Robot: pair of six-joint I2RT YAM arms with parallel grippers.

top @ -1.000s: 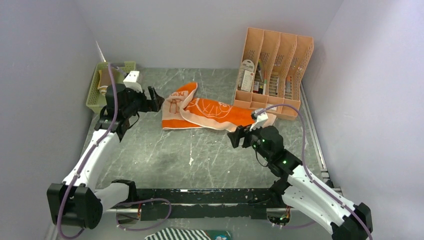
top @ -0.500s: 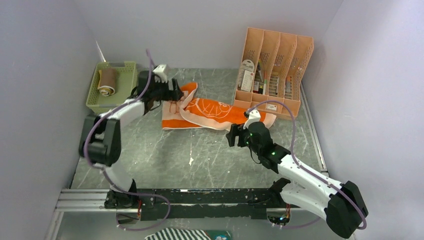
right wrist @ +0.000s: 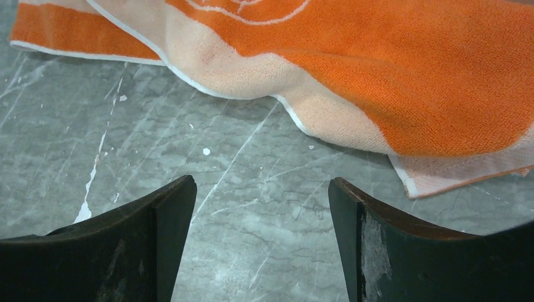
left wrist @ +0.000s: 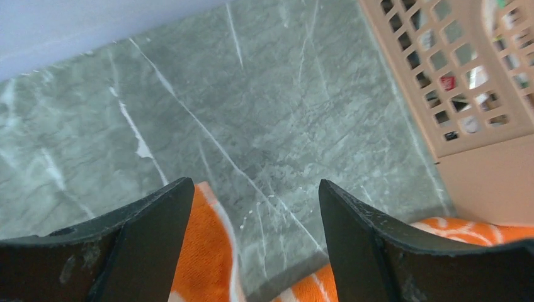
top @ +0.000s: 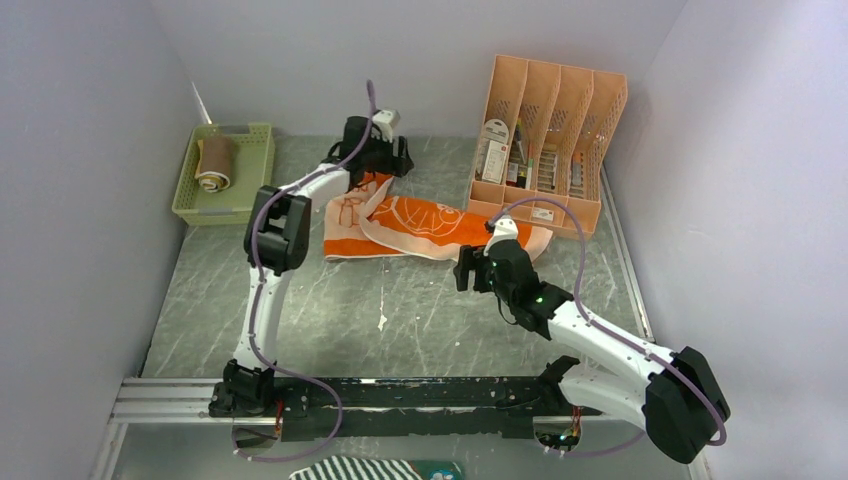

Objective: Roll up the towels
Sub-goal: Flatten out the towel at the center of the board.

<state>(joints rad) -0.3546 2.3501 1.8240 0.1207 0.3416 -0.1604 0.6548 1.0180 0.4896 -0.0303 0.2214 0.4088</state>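
Observation:
The orange towel (top: 425,225) with a peach centre and cartoon outline lies crumpled across the far middle of the table. My left gripper (top: 400,160) hangs open over its far corner. In the left wrist view, orange cloth (left wrist: 211,251) shows just inside the left finger, with bare table between the jaws of the left gripper (left wrist: 255,184). My right gripper (top: 463,272) stands open just in front of the towel's near edge (right wrist: 352,123). Only grey table lies between the jaws of the right gripper (right wrist: 261,181). The small tan towel (top: 213,165) sits rolled in the green basket (top: 250,135).
A peach desk organiser (top: 545,140) with small items stands at the back right, close to the towel's right end; its lattice wall (left wrist: 453,75) also fills the right of the left wrist view. The green basket sits against the left wall.
My left arm has swung right from beside the basket, out over the orange towel's far corner. My right gripper has come down a little in front of the towel's near edge.

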